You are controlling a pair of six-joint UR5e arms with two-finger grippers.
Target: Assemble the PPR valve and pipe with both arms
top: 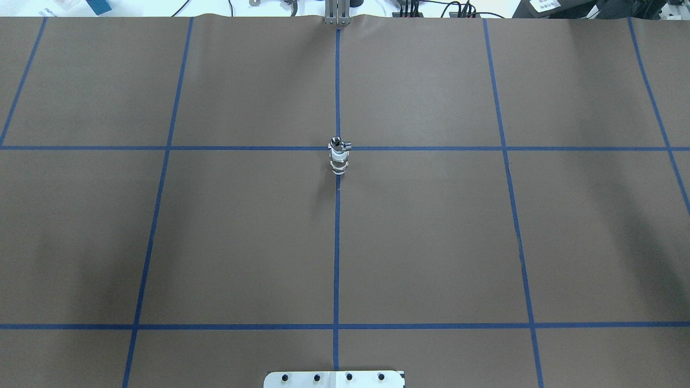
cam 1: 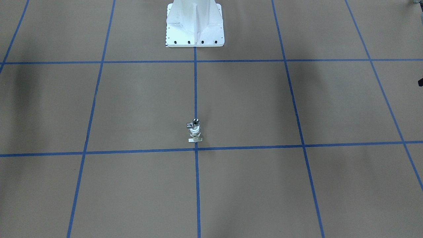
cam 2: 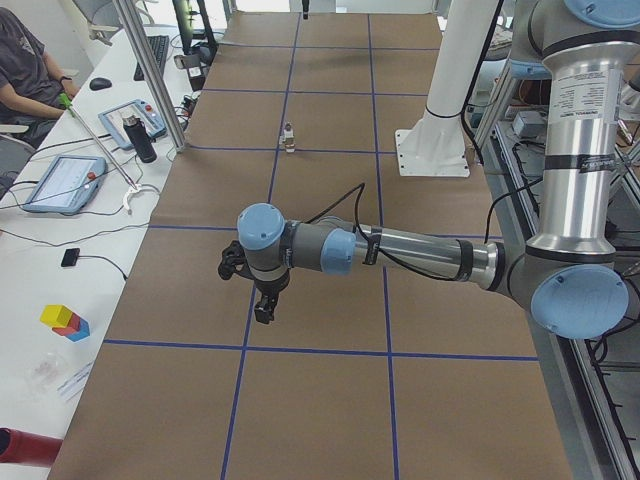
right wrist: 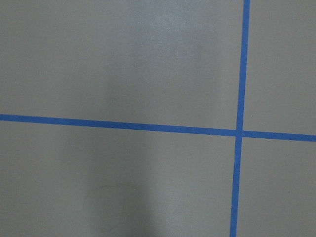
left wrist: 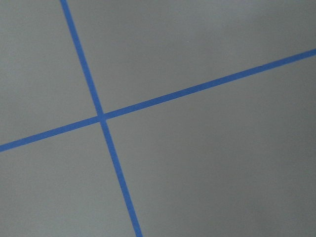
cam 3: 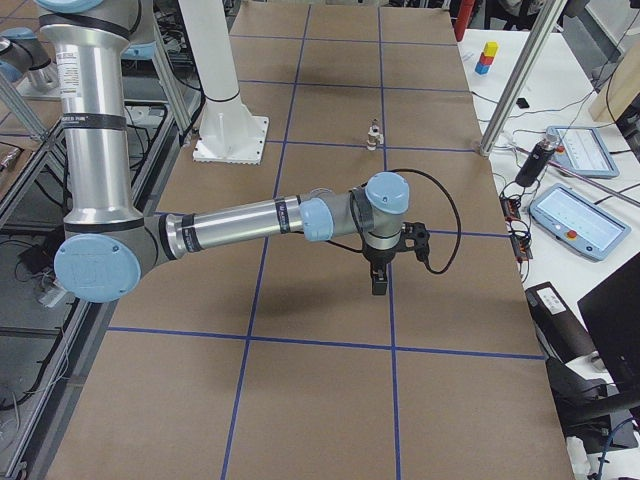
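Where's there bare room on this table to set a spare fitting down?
Bare squares flank the centre tape line between the pedestal plate and the valve. It is crowded only by the line crossing, where the pipe sits on the valve.

- No word, brand or number can be read with certainty in any view.
- The left arm (cam 2: 420, 255) carries a white printed label (cam 2: 583, 95) on its upright tube. The print is too small to read.
- The right arm (cam 3: 240, 225) carries a second label (cam 3: 82, 95) of the same kind on its upright tube, and it is also not legible.
- Beyond the far right corner of the worktop (top: 431, 242), a white sticker (top: 545, 4) lies on a dark box (top: 579, 8). Its dark marks cannot be read.
- Beyond the far edge, the tablets (cam 3: 575, 215) show pale grey, blank-looking screens with no readable words.
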